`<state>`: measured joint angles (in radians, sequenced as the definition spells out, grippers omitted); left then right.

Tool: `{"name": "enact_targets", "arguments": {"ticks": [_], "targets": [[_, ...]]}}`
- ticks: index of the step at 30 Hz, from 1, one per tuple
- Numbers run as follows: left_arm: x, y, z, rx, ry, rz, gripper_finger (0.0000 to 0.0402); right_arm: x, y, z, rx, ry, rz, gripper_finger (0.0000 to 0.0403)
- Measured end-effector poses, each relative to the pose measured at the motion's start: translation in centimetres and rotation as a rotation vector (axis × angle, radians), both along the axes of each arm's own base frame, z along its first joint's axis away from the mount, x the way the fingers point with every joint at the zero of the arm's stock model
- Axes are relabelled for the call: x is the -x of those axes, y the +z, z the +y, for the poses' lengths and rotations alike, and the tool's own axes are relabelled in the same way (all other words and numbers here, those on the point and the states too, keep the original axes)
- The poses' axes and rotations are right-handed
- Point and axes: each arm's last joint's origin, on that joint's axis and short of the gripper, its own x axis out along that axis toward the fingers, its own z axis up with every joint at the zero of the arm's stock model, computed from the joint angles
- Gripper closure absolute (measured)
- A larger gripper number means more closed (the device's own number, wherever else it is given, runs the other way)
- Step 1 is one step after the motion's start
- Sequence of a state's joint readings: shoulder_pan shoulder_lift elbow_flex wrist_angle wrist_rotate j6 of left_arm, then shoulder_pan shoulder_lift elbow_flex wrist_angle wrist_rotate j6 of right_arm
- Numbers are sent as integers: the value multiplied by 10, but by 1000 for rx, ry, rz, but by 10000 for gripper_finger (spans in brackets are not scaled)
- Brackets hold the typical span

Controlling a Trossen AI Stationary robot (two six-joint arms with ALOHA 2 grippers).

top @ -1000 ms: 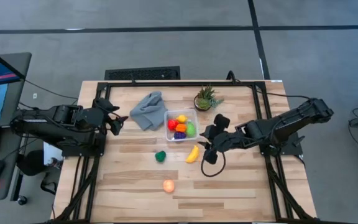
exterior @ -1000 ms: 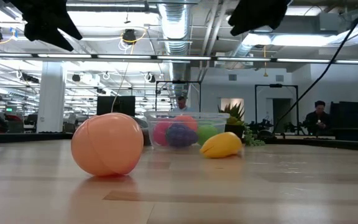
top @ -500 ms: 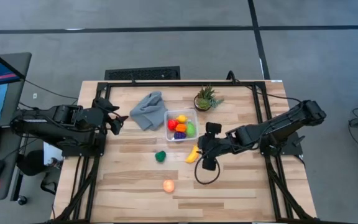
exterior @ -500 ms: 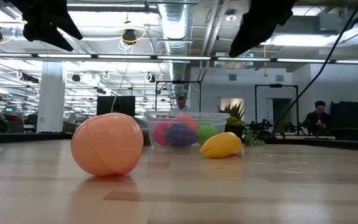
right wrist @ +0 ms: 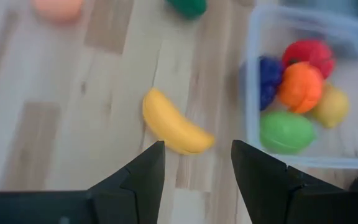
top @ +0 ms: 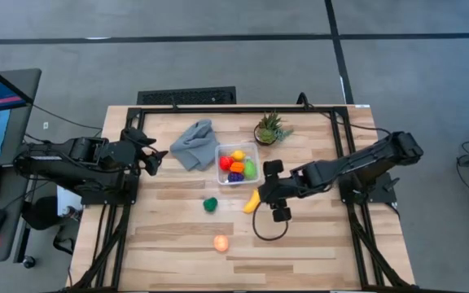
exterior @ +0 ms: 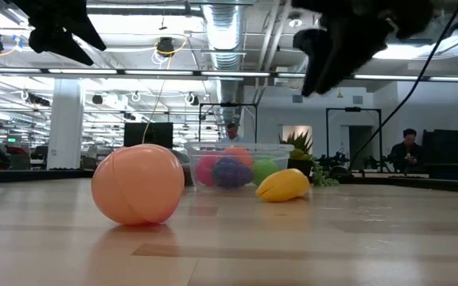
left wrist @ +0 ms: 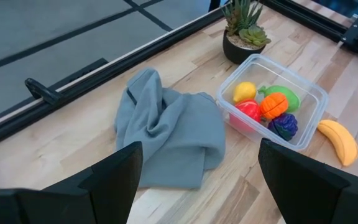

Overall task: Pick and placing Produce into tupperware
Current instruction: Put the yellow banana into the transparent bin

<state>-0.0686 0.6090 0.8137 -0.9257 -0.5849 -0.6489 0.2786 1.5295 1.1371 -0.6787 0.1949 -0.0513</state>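
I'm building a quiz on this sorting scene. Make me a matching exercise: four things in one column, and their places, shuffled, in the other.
Things:
1. banana
2. peach fruit
3. orange fruit
4. grey cloth

Places:
A. inside the tupperware
B. bare table, nearest the front edge
C. just below the open right gripper
D. beside the tupperware, on the left arm's side

Pairs: 1-C, 2-B, 3-A, 4-D

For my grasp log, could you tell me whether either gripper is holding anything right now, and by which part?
Nothing is held. The right gripper is open above the banana, not touching it. The left gripper is open and empty over the table's left side, by the grey cloth.
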Motion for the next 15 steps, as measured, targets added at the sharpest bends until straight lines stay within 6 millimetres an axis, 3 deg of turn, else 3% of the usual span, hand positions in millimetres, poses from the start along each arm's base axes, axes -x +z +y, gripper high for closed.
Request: {"name": "enact_targets", "arguments": {"ticks": [15], "targets": [[-13, -6, -1, 5, 28, 51, 93, -21, -42, 6, 80, 242, 125, 193]]}}
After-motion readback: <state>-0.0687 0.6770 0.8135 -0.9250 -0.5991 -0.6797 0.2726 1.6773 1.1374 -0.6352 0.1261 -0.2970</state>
